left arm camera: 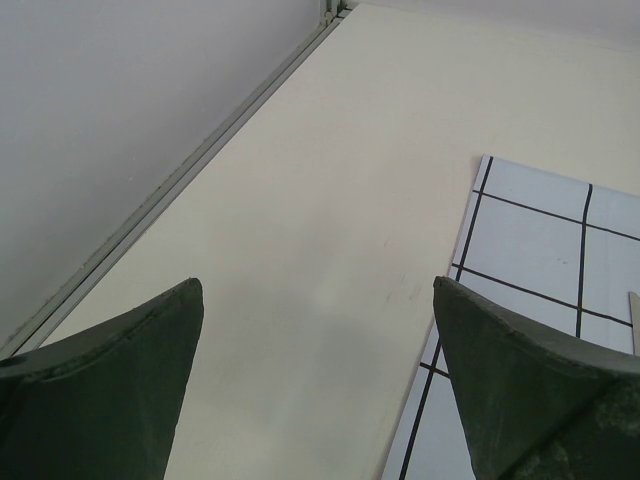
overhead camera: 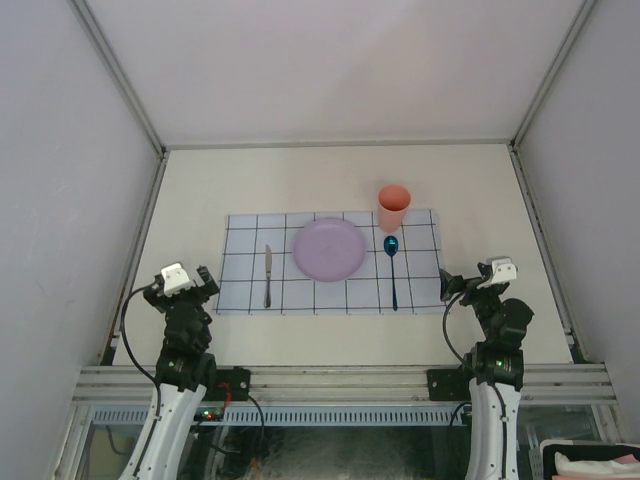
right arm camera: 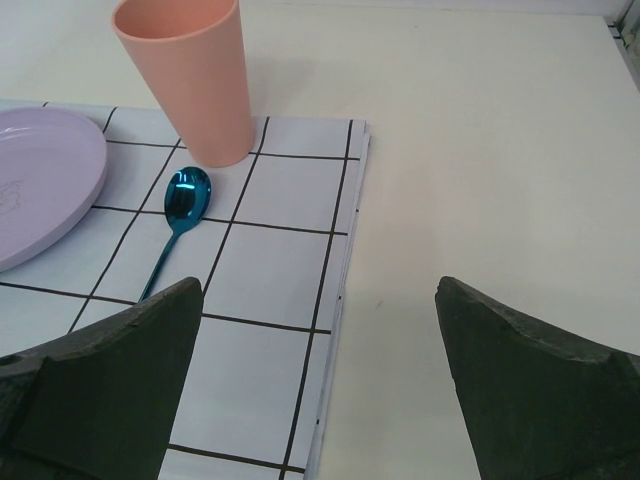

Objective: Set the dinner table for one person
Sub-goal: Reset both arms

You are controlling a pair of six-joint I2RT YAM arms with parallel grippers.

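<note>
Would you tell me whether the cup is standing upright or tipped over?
Upright: the cup stands on its base on the cloth, mouth up.

Bright, even, diffuse light from overhead; top view pale, low-contrast, evenly sharp; shadows soft and faint, one grey patch on dinner table (left arm camera: 330, 340) in left wrist view; spoon (right arm camera: 187, 195) bowl glints; cloth (right arm camera: 270, 280) grid crisp; fingers (right arm camera: 100, 390) near lens dark, slightly soft.

I can read no writing anywhere, only a faint embossed mark on the lilac plate (right arm camera: 40, 180) — too blurred for me to make out.
</note>
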